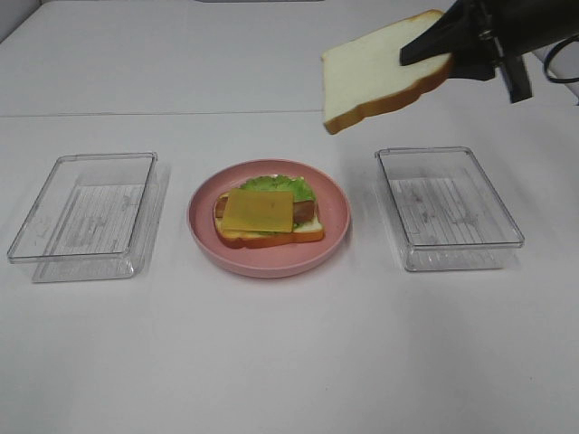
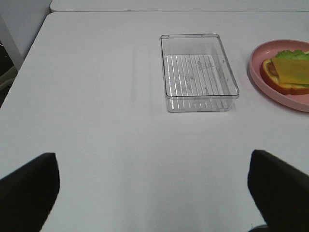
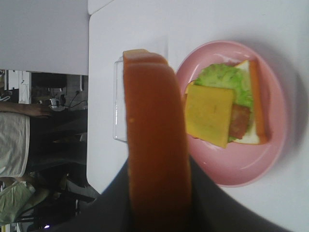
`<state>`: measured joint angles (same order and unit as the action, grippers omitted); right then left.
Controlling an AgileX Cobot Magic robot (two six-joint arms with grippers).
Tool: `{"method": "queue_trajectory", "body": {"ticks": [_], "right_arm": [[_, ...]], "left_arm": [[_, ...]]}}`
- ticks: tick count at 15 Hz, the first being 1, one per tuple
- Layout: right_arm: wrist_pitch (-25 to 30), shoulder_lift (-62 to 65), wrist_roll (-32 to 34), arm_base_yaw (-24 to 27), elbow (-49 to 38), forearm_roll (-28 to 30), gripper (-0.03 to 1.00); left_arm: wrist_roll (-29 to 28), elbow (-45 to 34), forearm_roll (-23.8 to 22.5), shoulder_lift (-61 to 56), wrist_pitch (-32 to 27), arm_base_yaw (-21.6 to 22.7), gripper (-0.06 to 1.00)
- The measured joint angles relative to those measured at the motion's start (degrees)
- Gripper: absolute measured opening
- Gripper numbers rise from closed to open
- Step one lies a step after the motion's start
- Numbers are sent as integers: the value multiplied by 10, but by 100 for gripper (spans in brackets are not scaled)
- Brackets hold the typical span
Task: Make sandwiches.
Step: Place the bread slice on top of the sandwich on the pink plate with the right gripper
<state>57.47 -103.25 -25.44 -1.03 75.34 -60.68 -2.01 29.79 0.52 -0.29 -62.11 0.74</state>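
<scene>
An open sandwich [image 1: 262, 215] lies on the pink plate [image 1: 335, 240] in the middle of the table: a bread slice topped with green lettuce, reddish meat and a yellow cheese slice [image 1: 258, 210]. Up and to the right of the plate, my right gripper [image 1: 443, 50] is shut on a second bread slice [image 1: 380, 77] and holds it tilted in the air. The right wrist view shows that slice's brown crust [image 3: 154, 145] edge-on, with the sandwich [image 3: 210, 113] beyond it. My left gripper [image 2: 154, 193] is open and empty, above bare table in front of the left tray.
Two clear plastic trays, both empty, flank the plate: one to the left [image 1: 86, 217] and one to the right [image 1: 448, 208]. The left tray [image 2: 198, 72] and the plate [image 2: 270, 89] also show in the left wrist view. The white table's left edge lies beyond the left tray.
</scene>
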Motion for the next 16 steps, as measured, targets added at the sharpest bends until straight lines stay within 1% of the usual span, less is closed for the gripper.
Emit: {"method": "queue_trajectory", "body": {"ticks": [3,4,5,7,9,11,16], "right_arm": [[-49,-53,-23,-91,-6,-43,24],[-58,-83,-42,-122,-7,-70,24],[-59,-107,-58,-132,-6,-94,24],[-57,-153,-72,-136,14,-124,24],[-58,-188,-74,-135,34,-132,24],[-57,-214,-75,-135,42,-132,24],[-26,-251,-67,-135,78,-115,24]], "left_arm": [[0,0,0,0,0,0,98],[0,0,0,0,0,0,98],[0,0,0,0,0,0,98],[0,0,0,0,0,0,98],[0,0,0,0,0,0,98],[0,0,0,0,0,0,98],[0,0,0,0,0,0,98]]}}
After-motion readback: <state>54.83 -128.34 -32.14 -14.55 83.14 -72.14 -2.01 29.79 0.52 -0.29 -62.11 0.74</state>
